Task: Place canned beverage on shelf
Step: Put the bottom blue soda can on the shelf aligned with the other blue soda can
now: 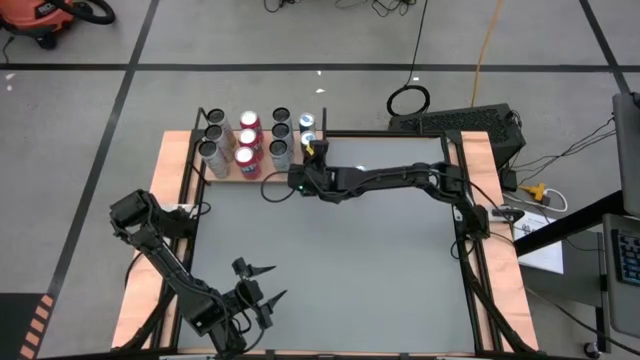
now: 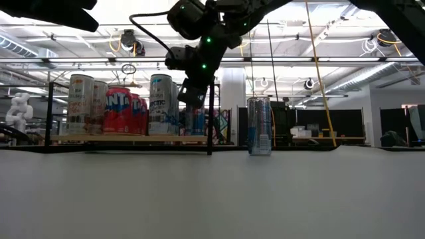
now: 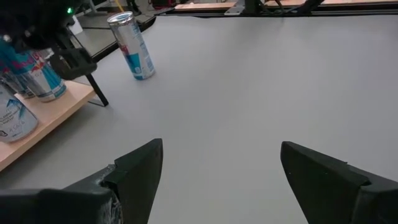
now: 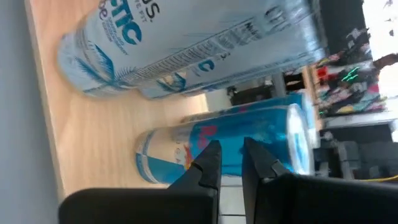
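The shelf (image 1: 225, 177), a wood-grain board with black posts, stands at the table's far left and carries several cans on their bases. At its right end a blue can (image 4: 261, 134) stands upright. My right gripper (image 4: 231, 155) is shut, its fingertips right at this can's side, beside a tall pale-blue can (image 4: 186, 43). Another blue and silver can (image 2: 259, 126) stands upright on the table, right of the shelf, and also shows as the can (image 3: 132, 45) in the left wrist view. My left gripper (image 1: 262, 285) hovers open near the table's near left corner, holding nothing. My right gripper has its shut fingertips (image 4: 210, 158) in front of the blue can's side wall (image 4: 273, 134), coming at it from the table's near side and slanting a little down. I cannot tell whether they touch the can. The can stands on the shelf board.
Red cans (image 1: 249, 140) and silver cans (image 1: 213, 135) fill the shelf's left and middle. A black post (image 2: 210, 119) stands at the shelf's right near corner. The grey tabletop (image 1: 340, 270) stretches between both arms. Wooden strips (image 1: 140, 260) run along the table's sides.
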Tool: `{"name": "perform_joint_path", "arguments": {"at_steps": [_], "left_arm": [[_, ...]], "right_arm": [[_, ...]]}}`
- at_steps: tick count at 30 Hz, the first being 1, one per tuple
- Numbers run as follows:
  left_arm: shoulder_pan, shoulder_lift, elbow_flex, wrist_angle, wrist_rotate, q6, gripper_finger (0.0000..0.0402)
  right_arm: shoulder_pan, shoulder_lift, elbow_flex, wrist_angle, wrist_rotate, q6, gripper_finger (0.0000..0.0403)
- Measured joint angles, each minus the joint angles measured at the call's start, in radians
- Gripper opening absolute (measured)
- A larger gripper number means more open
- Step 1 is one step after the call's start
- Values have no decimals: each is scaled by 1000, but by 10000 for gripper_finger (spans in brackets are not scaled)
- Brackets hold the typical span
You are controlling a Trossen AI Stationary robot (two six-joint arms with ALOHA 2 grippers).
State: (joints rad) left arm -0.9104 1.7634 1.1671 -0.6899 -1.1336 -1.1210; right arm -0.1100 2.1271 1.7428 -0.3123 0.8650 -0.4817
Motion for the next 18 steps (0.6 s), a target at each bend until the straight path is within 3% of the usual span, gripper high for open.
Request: {"name": "perform_joint_path", "arguments": {"at_steps": [4, 8, 13, 18], "left_arm": [[0, 0, -15, -3, -1, -19, 317], [0, 0, -39, 28, 4, -27, 317], [0, 0, -51, 56, 6, -27, 317], [0, 0, -52, 61, 5, -26, 317]], "right_arm": [[30, -45, 27, -47, -6, -31, 4], [25, -88, 124, -206, -62, 41, 4], [-52, -97, 259, -456, -284, 94, 4], [-141, -94, 265, -515, -430, 91, 4]]}}
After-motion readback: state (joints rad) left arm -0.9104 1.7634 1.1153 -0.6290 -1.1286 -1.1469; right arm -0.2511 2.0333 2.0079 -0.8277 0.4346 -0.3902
